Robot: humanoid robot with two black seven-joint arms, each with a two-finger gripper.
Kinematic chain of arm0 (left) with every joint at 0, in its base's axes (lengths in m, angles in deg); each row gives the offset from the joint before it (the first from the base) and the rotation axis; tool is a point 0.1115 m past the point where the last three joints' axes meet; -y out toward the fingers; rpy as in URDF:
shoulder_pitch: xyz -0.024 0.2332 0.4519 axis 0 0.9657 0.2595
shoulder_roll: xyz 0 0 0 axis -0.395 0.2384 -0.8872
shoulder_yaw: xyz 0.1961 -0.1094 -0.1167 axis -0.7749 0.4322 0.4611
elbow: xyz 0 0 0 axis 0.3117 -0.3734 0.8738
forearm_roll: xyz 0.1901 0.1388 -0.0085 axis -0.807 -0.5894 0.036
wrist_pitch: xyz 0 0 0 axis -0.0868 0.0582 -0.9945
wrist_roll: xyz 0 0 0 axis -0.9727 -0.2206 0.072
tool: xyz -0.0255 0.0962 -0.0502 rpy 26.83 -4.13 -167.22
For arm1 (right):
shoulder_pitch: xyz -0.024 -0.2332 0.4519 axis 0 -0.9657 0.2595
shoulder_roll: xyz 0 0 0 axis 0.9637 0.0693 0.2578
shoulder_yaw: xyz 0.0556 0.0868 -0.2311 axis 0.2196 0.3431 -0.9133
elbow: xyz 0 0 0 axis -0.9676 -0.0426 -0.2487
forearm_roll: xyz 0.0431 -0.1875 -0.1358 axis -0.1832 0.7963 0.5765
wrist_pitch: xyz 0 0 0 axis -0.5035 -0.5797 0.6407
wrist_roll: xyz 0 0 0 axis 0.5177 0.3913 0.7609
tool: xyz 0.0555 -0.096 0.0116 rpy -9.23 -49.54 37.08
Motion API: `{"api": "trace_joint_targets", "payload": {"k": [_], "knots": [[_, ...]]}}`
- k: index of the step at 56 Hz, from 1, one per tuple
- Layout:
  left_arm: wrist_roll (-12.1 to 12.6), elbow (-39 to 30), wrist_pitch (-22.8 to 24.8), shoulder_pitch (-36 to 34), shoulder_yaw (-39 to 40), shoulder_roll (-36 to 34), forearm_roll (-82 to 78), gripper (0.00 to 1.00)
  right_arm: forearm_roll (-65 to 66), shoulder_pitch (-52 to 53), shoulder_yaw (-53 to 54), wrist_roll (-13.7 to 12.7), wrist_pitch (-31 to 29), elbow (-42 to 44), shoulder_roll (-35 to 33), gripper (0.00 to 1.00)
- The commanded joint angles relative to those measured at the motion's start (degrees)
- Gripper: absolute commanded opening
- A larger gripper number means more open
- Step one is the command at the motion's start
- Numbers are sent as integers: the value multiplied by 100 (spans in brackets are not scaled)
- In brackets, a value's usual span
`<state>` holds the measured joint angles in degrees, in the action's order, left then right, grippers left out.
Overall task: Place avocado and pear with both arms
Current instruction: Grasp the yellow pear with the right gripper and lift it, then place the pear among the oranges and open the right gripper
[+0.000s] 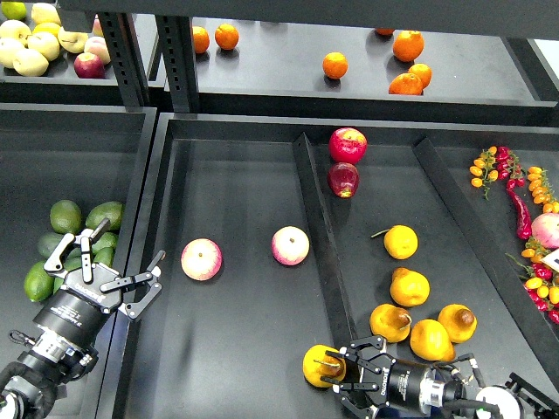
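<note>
My right gripper (336, 371) is carrying the pear (318, 366) at the near edge, pear just left of it. My left gripper (109, 266) is hanging open and empty, the avocado (103, 258) sitting under its fingers, long axis unclear.

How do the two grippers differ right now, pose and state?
The left gripper is open and holds nothing, while the right gripper is closed on the pear. The left gripper hovers beside the avocados, over the divider by the left bin; the right gripper is carrying the pear over the divider by the pear compartment, pointing left. Both are black and two-fingered.
</note>
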<state>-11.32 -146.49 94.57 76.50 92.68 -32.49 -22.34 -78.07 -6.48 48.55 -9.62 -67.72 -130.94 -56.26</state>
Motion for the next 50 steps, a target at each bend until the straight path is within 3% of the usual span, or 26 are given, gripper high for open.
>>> {"api": "trace_joint_targets", "payload": {"k": [1,10,22,37,50], "knots": [[0,0,1,0,4,0,0,100,-280,22,80,-1,154,-473,-455,23],[0,0,1,0,4,0,0,100,-412,-127,71,-1,75,-764,-1387,24],[0,-9,1,0,4,0,0,100,-421,-750,1,-1,-123,-1028,-1959,24],[0,-9,1,43,-5,0,0,100,-175,-1164,27,-1,-123,-870,-2056,26],[0,-9,1,70,-5,0,0,100,238,-1120,89,-1,-123,-211,-1634,27]]}}
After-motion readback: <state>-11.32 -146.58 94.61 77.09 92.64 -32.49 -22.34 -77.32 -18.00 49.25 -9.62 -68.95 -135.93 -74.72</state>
